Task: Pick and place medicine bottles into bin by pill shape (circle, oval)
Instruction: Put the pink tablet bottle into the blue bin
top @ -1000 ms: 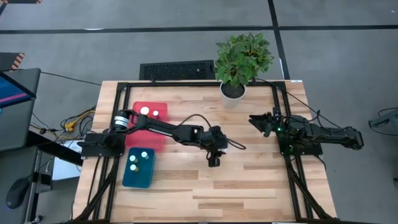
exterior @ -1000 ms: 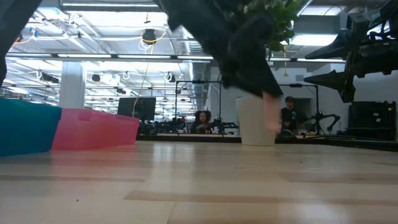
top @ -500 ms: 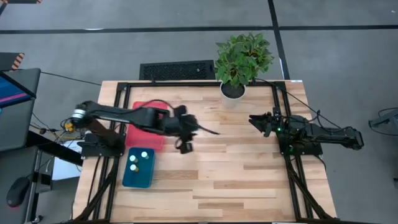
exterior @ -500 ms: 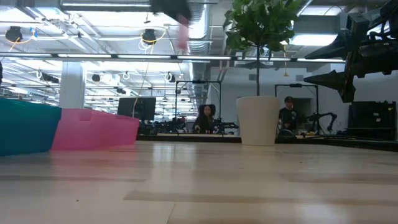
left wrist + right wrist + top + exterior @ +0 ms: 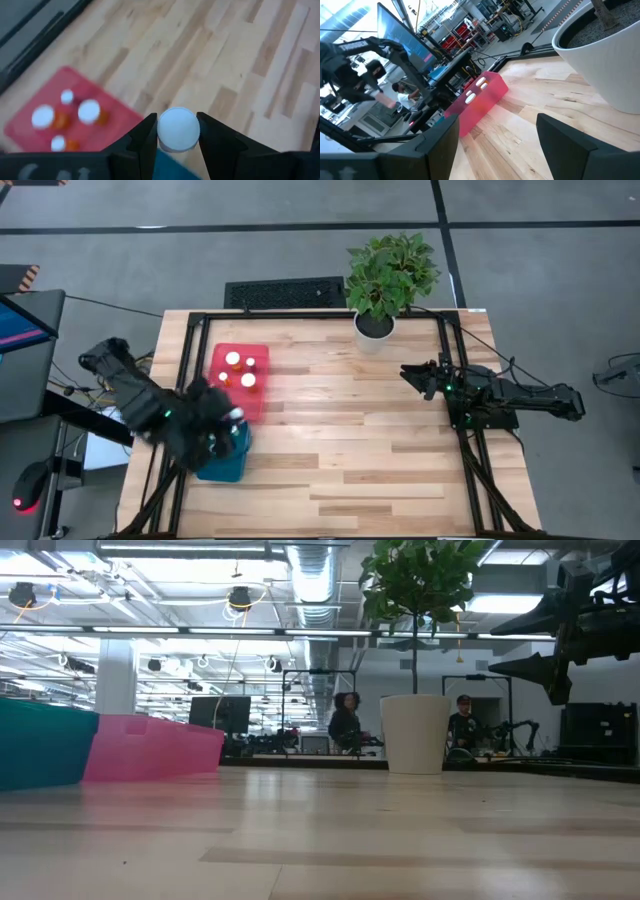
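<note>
My left gripper [image 5: 229,423] is shut on a small medicine bottle with a white cap [image 5: 178,129], above the far end of the teal bin [image 5: 224,464]. The red tray [image 5: 240,370] just beyond it holds several white-capped bottles with orange bodies [image 5: 89,111], standing upright on its floor. Whatever lies in the teal bin is hidden by my left arm. My right gripper [image 5: 413,375] is open and empty, raised over the table's right side near the plant pot [image 5: 375,328]. My left gripper pinches the bottle between its two fingers, on opposite sides of the white cap [image 5: 162,131]. The fingers come from above, pointing down. The bottle is tilted and lifted clear; its body is hidden beneath the cap.
A potted plant [image 5: 390,275] stands at the table's far edge. A black keyboard-like grille [image 5: 285,292] lies behind the table. The teal bin [image 5: 40,745] and red tray [image 5: 150,747] sit at the left. Bare wood [image 5: 350,450] spans the middle. People show in the room behind [image 5: 345,725].
My left arm has swung from the table's middle toward the left edge, carrying the bottle clear of the table, and now holds it over the teal bin. My right arm has kept still.
</note>
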